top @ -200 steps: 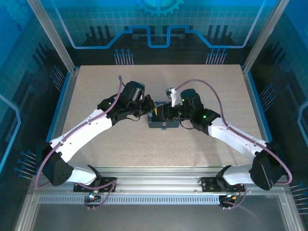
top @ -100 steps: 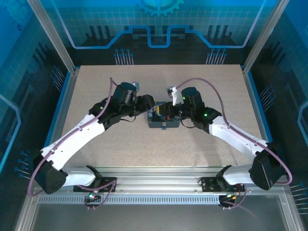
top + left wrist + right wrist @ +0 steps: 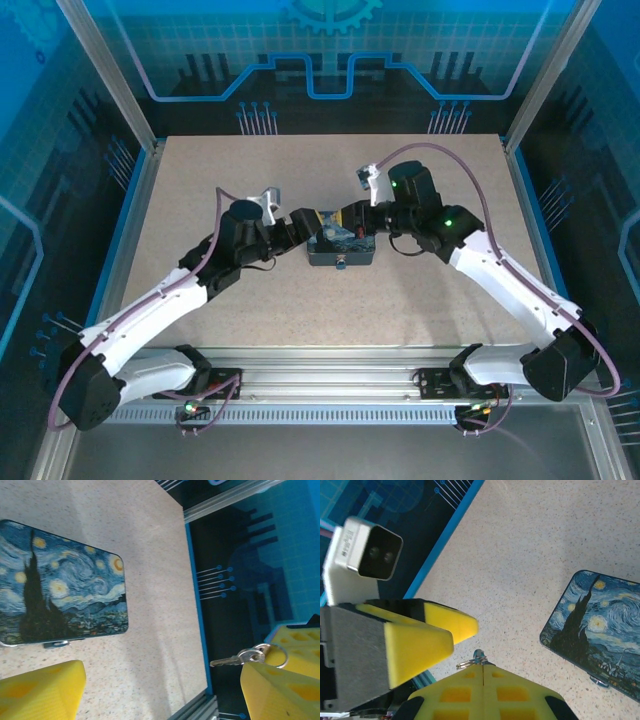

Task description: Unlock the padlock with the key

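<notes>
moved: I've lifted both tools off the box (image 3: 60, 585).
right tool (image 3: 481, 667): clenched on key (image 3: 226, 661).
left tool (image 3: 164, 669): released.
meaning: key ready for padlock (image 3: 55, 643).

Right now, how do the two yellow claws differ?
The left gripper stands wide open; the right gripper is pressed shut. The left gripper holds nothing, while the right gripper pinches the key by its ring. Both are yellow-tipped and hang close to the painted box.

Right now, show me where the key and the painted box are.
key (image 3: 225, 661): left wrist view, on its blade.
painted box (image 3: 75, 580): left wrist view, middle of its lid.
</notes>
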Motion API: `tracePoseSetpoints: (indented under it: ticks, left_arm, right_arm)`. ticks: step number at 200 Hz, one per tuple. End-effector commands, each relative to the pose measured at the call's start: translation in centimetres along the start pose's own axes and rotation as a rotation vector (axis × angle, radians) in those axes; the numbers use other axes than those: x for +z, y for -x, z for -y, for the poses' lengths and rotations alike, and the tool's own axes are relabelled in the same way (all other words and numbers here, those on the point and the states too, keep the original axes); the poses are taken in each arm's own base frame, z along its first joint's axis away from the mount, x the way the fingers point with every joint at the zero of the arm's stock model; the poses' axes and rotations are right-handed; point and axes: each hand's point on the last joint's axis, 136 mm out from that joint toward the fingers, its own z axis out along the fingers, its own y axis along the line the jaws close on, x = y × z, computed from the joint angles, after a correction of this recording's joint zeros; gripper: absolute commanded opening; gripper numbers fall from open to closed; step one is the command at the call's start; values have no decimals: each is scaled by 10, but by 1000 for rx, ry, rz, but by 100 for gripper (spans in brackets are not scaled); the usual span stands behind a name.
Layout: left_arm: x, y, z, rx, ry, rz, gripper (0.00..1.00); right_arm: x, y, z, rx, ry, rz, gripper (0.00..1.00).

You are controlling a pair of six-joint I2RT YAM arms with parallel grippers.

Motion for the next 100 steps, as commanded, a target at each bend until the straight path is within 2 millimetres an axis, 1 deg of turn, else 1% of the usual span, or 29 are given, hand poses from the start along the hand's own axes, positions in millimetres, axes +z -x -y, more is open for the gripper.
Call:
tracePoseSetpoints:
  ticks: [1, 24, 51, 100]
  left_arm:
    - [-7, 11, 41, 5, -225, 55, 82]
    - [-9, 12, 55, 5, -349, 76, 85]
    - [-8, 11, 69, -4, -453, 79, 85]
    - [-2, 4, 84, -21, -535, 67, 86]
  right_arm:
    - [-5, -5, 4, 79, -25, -56, 0]
    - [-4, 0, 0, 115, -4, -43, 0]
    - [-3, 7, -5, 145, 22, -15, 0]
    - [-5, 21, -19, 193, 109, 52, 0]
